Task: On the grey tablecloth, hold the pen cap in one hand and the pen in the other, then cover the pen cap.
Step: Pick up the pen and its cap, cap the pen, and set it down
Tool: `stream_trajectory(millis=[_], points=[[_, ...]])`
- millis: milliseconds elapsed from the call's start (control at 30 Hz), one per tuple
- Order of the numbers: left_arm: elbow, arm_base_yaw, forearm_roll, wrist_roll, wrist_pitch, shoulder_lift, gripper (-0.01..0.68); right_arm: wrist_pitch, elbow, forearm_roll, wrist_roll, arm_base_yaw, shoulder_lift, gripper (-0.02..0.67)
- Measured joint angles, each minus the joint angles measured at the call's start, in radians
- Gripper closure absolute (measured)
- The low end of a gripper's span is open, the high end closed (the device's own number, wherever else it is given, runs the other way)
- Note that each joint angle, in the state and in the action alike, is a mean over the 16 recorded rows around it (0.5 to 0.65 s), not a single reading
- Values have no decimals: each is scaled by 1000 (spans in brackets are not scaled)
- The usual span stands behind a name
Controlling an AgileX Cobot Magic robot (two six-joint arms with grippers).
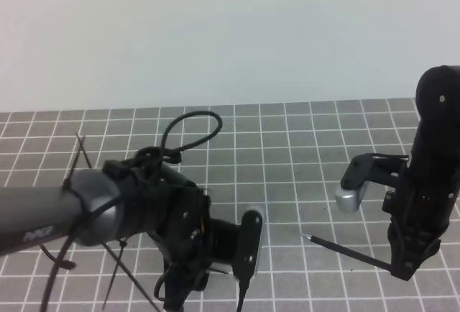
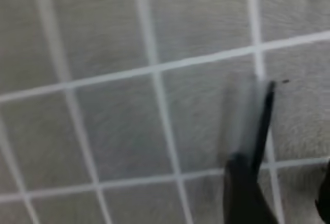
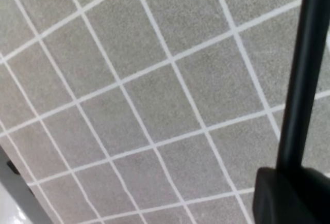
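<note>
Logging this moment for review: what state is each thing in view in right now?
pen: lifted off the cloth, tip pointing left, held at its rear end.
right gripper: shut on the pen.
left gripper: low over the cloth; whether it holds anything cannot be told.
pen cap: not clearly visible.
grey tablecloth: lying flat.

The worktop is covered edge to edge by the grey tablecloth (image 1: 302, 139), a dark cloth ruled with thin white lines into squares. It lies flat under both claws. A thin dark thing can be seen near the left claw.
</note>
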Motion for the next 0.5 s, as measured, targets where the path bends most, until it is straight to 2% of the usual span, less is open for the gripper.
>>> stream_trajectory(millis=[233,500], points=[[-2,1,-3,87,22,28,377,-3,0,-5,0,0,0,652],[-2,3,-4,97,23,10,377,-9,0,-3,0,0,0,652]])
